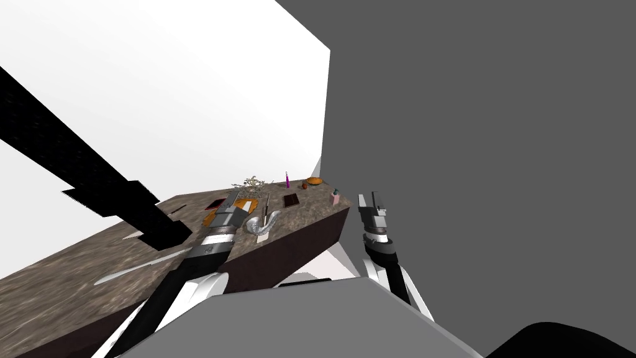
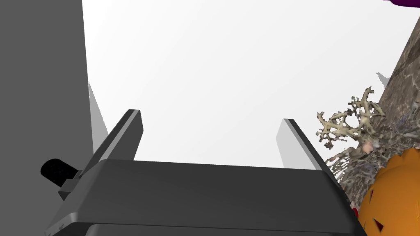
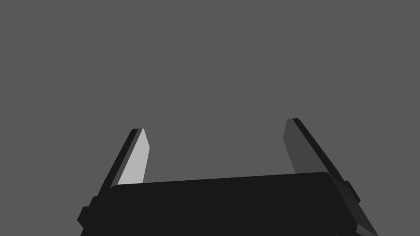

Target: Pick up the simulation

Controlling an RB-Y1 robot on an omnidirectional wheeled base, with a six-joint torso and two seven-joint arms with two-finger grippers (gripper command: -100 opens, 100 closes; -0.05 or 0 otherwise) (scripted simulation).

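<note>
Left pincer (image 2: pixel 211 141) spread and empty, low over the mottled brown desk (image 1: pixel 74 279) beside an orange cut-out thing (image 2: pixel 393 196) and a dry twig (image 2: pixel 352 123), pointing at the white wall. I can't tell which item there is the target. Right pincer (image 3: pixel 213 151) released too, parked off the desk's end, facing the grey wall (image 1: pixel 484 124).

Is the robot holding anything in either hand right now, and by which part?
Nothing is held. The left hand is open and empty near an orange pumpkin; the right hand is open and empty too.
</note>
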